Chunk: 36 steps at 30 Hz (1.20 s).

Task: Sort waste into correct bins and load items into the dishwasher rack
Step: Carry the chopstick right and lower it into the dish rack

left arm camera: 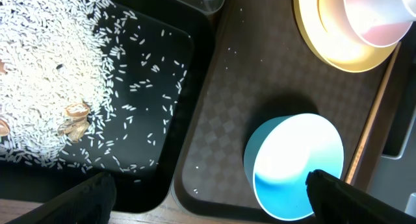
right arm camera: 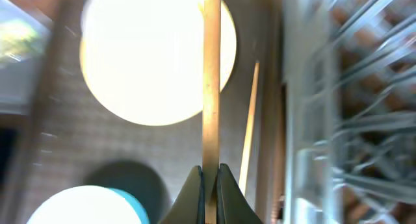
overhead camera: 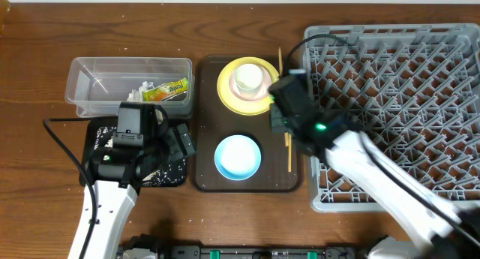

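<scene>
Now pinched: one chopstick, running lengthwise along the brown tray's rack side

Right wrist view: the right gripper (right arm camera: 209,175) is clenched on a chopstick (right arm camera: 210,87). Both fingertips meet on it at the bottom edge, and its long axis runs straight away from the camera. A second chopstick (right arm camera: 249,113) lies nearly parallel just beside it. Blur and glare wash out almost everything behind.

Overhead view: the gripper's own body hides the pinch. Only the two ends of the held stick show, one pointing toward the far edge of the brown serving tray (overhead camera: 274,176). The second stick lies along the tray's rack-side edge. On the tray, the yellow plate (overhead camera: 225,86) carries the pale pink bowl (overhead camera: 256,96), with the light blue bowl (overhead camera: 238,155) nearer. The dishwasher rack (overhead camera: 390,32) stands just beside the tray. On the tray's other side, the clear tub (overhead camera: 97,86) holds the snack wrapper (overhead camera: 169,89) and the tissue (overhead camera: 141,88). The left arm covers most of the black tray (overhead camera: 171,173).

Left wrist view: here the rice (left arm camera: 45,74) shows, heaped in the black tray and thinning toward the brown tray. The left gripper (left arm camera: 209,182) is spread wide and holds nothing, above the black tray, near the brown tray's edge. The frame cuts off the plate.
</scene>
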Available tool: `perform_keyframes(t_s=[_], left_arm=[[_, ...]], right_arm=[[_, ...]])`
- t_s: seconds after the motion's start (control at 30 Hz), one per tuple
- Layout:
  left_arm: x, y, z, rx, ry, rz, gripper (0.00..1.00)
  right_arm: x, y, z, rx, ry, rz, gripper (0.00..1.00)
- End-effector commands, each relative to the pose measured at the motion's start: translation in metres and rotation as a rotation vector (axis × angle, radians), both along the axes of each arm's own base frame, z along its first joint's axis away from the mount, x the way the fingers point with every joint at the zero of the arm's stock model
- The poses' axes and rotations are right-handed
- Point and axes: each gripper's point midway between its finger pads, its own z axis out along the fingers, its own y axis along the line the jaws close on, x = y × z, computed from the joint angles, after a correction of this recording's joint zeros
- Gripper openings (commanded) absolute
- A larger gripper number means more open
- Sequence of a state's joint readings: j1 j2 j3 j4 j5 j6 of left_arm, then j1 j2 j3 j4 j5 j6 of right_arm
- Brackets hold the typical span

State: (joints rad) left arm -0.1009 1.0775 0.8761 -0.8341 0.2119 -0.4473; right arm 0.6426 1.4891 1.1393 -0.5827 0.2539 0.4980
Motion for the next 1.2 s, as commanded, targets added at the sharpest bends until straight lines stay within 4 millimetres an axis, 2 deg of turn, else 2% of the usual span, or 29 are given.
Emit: perform_keyframes(t_s=[0.0, 0.07, 0.13, 0.2, 0.37, 0.5, 0.73, 0.8, 0.87, 0.93, 1.17], left_arm=[[0.003, -0.001, 0.006, -0.007, -0.014, -0.004, 0.96], [0.003, -0.001, 0.006, -0.007, -0.014, -0.004, 0.96], [0.003, -0.001, 0.006, -0.007, -0.014, -0.004, 0.96], [0.003, -0.001, 0.006, -0.007, -0.014, -0.004, 0.96], [0.003, -0.001, 0.006, -0.007, -0.013, -0.004, 0.96], [0.003, -0.001, 0.006, -0.007, -0.014, -0.004, 0.96], [0.003, -0.001, 0.006, -0.007, -0.014, -0.004, 0.96], [0.003, -0.001, 0.006, -0.007, -0.014, -0.004, 0.96], [0.003, -0.001, 0.006, -0.007, -0.014, -0.004, 0.96], [0.003, -0.001, 0.006, -0.007, -0.014, -0.004, 0.96], [0.003, -0.001, 0.006, -0.007, -0.014, -0.004, 0.96]], right_arm=[[0.004, -0.029, 0.036, -0.06, -0.098, -0.013, 0.01], [0.002, -0.048, 0.047, -0.097, -0.12, -0.04, 0.01], [0.001, -0.063, 0.049, -0.134, -0.116, -0.051, 0.01], [0.0, -0.079, 0.044, -0.171, -0.085, -0.065, 0.01], [-0.002, -0.103, 0.019, -0.227, 0.008, -0.088, 0.01], [-0.002, -0.103, -0.002, -0.239, 0.07, -0.053, 0.01], [0.003, -0.102, -0.023, -0.263, 0.12, -0.05, 0.02], [0.004, -0.101, -0.029, -0.269, 0.133, -0.049, 0.08], [0.004, -0.101, -0.034, -0.276, 0.147, -0.047, 0.21], [0.003, -0.101, -0.038, -0.281, 0.158, -0.046, 0.26], [0.003, -0.1, -0.039, -0.276, 0.164, -0.042, 0.3]])
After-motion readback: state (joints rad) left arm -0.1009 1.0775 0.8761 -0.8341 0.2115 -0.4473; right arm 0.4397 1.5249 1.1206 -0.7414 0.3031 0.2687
